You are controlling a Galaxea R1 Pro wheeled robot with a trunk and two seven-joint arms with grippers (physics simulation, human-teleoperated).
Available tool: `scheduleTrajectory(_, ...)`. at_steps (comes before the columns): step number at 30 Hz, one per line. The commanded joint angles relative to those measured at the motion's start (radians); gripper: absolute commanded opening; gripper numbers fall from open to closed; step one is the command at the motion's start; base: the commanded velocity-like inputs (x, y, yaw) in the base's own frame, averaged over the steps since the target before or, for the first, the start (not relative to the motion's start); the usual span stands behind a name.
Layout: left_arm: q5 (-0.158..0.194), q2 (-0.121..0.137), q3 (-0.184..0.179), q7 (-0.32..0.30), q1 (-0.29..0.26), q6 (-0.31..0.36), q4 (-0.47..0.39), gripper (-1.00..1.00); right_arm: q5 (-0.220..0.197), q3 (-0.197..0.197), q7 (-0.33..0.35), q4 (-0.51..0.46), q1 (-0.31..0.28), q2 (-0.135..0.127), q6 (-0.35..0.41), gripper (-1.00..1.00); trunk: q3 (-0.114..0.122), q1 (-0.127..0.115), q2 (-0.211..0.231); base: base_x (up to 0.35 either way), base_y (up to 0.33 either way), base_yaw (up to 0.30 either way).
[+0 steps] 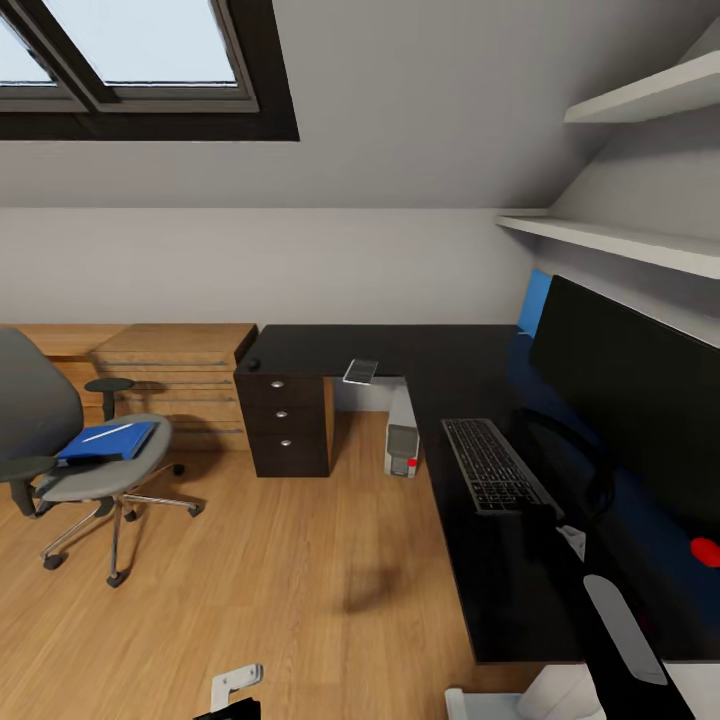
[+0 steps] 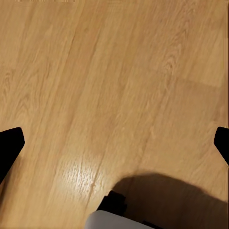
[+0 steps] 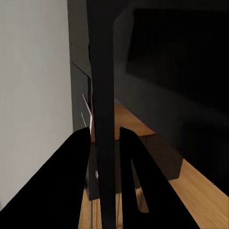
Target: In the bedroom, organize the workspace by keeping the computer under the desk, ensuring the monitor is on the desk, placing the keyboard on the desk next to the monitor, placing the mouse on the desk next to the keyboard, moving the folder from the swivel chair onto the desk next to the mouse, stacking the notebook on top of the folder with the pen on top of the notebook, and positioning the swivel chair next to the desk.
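The right claw (image 3: pixel 104 138) is being held nearly closed around the thin dark edge of the keyboard, a finger (image 3: pixel 78 157) on each side; whether the keyboard is actually being gripped cannot be told. The monitor is standing on the worktop (image 1: pixel 470 570), just behind the keyboard (image 1: pixel 495 465). It is judged top-heavy and fragile, with a wide screen on a slim stem, so it is best taken low on the neck and kept upright. The left claw (image 2: pixel 114 143) is being held wide open over the floor (image 2: pixel 95 71), with nothing between its fingers. The folder (image 1: pixel 105 442) is lying on the chair (image 1: pixel 70 450) seat, well apart from the worktop; being thin and flat, it is best pinched at an edge.
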Motion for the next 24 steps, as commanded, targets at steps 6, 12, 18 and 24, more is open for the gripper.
scheduleTrajectory(6,0.011,0.001,-0.008,0.005,-0.001,-0.031,-0.003,1.0,-0.008,-0.003,-0.007,-0.002,-0.001,0.0,0.004,-1.0,-0.001,0.0,-0.001,0.02,-0.016,0.0)
scheduleTrajectory(12,0.011,0.002,-0.007,0.005,-0.001,-0.034,-0.003,1.0,-0.008,-0.002,-0.007,-0.002,-0.001,0.0,0.004,-1.0,-0.001,0.0,-0.001,0.117,-0.001,0.0)
scheduleTrajectory(18,0.011,0.002,-0.008,0.005,-0.001,-0.034,-0.003,1.0,-0.006,-0.001,-0.007,-0.002,-0.001,-0.001,0.003,-1.0,-0.001,0.0,-0.001,0.15,0.0,0.0)
scheduleTrajectory(24,0.011,0.002,-0.007,0.005,-0.001,-0.034,-0.003,1.0,-0.006,-0.001,-0.007,-0.002,-0.001,-0.001,0.003,-1.0,-0.001,0.0,-0.001,0.017,0.0,0.0)
